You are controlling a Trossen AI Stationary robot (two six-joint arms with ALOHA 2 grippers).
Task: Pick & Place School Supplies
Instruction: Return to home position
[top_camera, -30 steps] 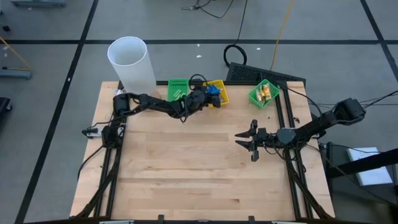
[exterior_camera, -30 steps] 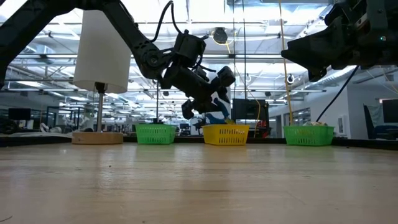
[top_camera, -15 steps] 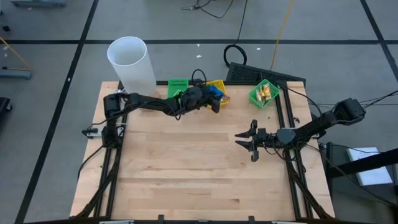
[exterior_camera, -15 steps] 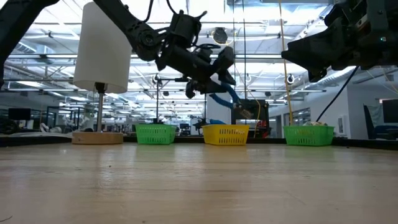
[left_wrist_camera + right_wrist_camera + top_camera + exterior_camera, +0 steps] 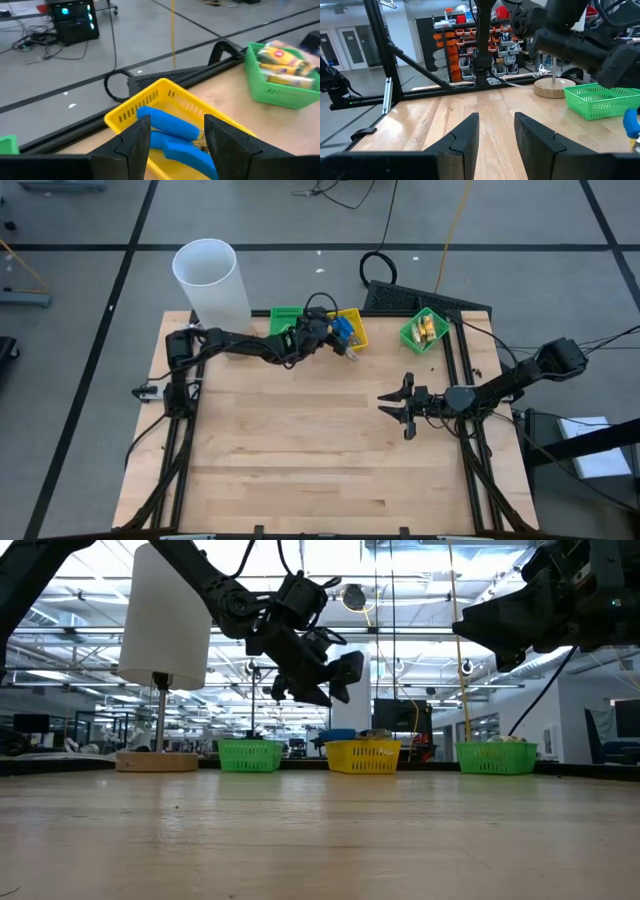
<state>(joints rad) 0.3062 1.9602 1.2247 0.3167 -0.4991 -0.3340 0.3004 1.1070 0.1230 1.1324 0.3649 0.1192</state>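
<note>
Hovering above blue punchers in yellow bin, left pincer released, right pincer spread

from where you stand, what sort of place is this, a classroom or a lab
Most likely a robotics lab in a workshop hall, not a classroom: racks of orange parts bins stand beyond the wooden table, a high trussed ceiling spans the room, and cables lie on the taped floor.
</note>
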